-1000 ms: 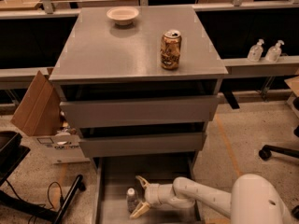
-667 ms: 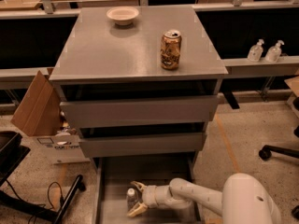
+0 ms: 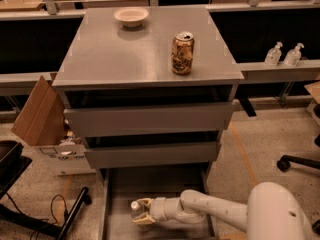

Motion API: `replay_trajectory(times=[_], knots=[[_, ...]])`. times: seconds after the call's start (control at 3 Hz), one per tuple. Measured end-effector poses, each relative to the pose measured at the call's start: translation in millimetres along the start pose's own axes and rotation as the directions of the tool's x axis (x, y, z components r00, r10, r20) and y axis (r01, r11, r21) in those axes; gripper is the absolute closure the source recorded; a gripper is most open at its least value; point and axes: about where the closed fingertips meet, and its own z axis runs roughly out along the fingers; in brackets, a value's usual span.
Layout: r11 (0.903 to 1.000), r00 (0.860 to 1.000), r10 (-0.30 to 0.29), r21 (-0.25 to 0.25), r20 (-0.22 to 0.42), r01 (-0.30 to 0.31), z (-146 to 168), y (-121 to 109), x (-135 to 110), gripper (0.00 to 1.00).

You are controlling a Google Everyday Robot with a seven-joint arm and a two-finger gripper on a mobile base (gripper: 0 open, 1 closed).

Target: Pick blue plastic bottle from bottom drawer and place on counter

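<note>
The bottom drawer (image 3: 120, 189) is pulled out at the foot of the grey cabinet. The blue plastic bottle (image 3: 135, 209) stands in it at the left, its white cap up. My gripper (image 3: 141, 211) reaches in from the right on the white arm, its pale fingers (image 3: 145, 203) on either side of the bottle's body. The counter (image 3: 125, 54) is the cabinet's flat grey top, well above the gripper.
On the counter stand a gold-brown soda can (image 3: 182, 53) and a pale bowl (image 3: 131, 16). Two closed drawer fronts (image 3: 150, 119) lie above the open drawer. A cardboard box (image 3: 40, 119) sits left of the cabinet. Two pump bottles (image 3: 285, 54) stand on the right ledge.
The gripper has moved left in the drawer and now has its fingers around the bottle. The bottle still stands in the drawer.
</note>
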Motion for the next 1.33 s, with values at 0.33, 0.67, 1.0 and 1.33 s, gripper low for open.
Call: replay_trajectory(times=[0.33,0.67,1.0,1.33], knots=[[0.9983,0.999,0.04,0.043,-0.022,-0.039,-42.0,2.8,-59.3,0.95],[0.9873,0.988,0.155,0.035,-0.008,-0.155,-82.1,31.4,-129.1,1.0],[0.9611,0.962,0.274,0.033,0.016,-0.274,-118.2,74.3,-204.6,1.0],[0.9448,0.944,0.324,0.032,0.054,-0.326,-155.6,96.2,-286.3,1.0]])
